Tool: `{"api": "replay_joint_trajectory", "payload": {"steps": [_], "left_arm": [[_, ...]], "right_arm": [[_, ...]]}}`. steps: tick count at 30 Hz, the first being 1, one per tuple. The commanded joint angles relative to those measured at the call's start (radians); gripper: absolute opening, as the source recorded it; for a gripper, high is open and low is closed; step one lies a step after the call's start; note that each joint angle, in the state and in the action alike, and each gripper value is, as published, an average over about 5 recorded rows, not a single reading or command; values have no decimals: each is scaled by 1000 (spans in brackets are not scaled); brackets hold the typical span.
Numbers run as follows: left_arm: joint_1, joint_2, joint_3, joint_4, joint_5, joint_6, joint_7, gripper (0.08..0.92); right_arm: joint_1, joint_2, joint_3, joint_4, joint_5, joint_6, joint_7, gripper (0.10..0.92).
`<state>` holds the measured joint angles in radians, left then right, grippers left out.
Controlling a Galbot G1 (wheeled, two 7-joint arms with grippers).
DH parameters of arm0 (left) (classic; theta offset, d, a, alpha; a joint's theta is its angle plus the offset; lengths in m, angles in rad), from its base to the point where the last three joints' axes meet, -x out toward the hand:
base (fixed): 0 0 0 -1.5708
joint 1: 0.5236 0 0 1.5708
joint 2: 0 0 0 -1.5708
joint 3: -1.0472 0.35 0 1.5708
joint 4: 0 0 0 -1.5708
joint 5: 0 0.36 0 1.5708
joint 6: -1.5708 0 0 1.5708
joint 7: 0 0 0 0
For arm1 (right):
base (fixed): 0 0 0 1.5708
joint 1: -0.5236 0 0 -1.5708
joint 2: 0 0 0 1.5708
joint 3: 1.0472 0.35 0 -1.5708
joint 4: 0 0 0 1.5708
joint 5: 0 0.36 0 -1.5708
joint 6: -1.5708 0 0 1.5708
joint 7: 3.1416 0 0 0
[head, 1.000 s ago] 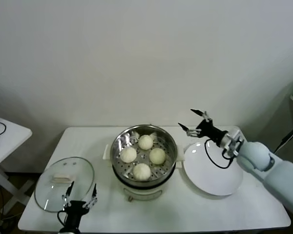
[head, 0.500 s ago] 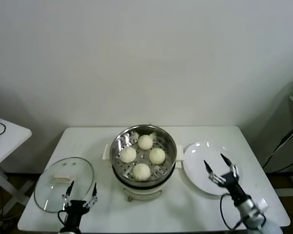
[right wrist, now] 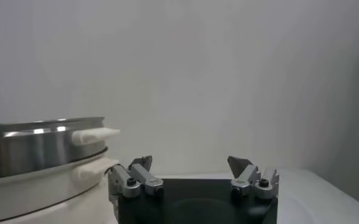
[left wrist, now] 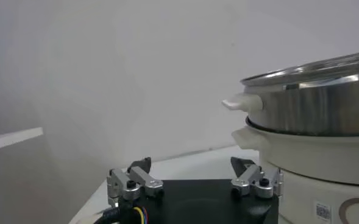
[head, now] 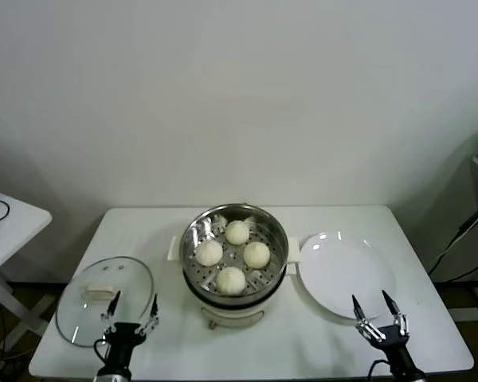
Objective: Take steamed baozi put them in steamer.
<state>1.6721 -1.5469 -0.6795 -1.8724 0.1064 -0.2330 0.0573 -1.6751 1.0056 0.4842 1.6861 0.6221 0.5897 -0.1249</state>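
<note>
Four pale round baozi (head: 233,255) lie on the perforated tray inside the shiny steel steamer (head: 276,229) at the table's middle. The steamer's side shows in the left wrist view (left wrist: 325,115) and in the right wrist view (right wrist: 33,143). My left gripper (head: 131,314) is open and empty at the table's front left, next to the glass lid. It also shows in its wrist view (left wrist: 193,165). My right gripper (head: 378,313) is open and empty at the table's front right, by the plate's near edge. It also shows in its wrist view (right wrist: 191,163).
A flat white plate (head: 346,274) lies right of the steamer with nothing on it. A round glass lid (head: 103,298) lies at the front left. A small white side table (head: 4,223) stands at the far left. A wall is behind the table.
My right gripper has swung from above the plate's far side down to the table's front right edge, staying open and empty. The left arm has not moved.
</note>
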Motion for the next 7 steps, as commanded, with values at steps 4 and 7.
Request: {"api": "replay_joint_trajectory", "payload": {"steps": [4, 7], "left_arm": [[16, 0, 5, -20, -20, 11, 14, 823], [23, -1, 7, -33, -30, 23, 21, 823]], "right_arm": [[-77, 52, 40, 10, -2, 30, 5, 823], [-75, 52, 38, 14, 0, 25, 10, 823]]}}
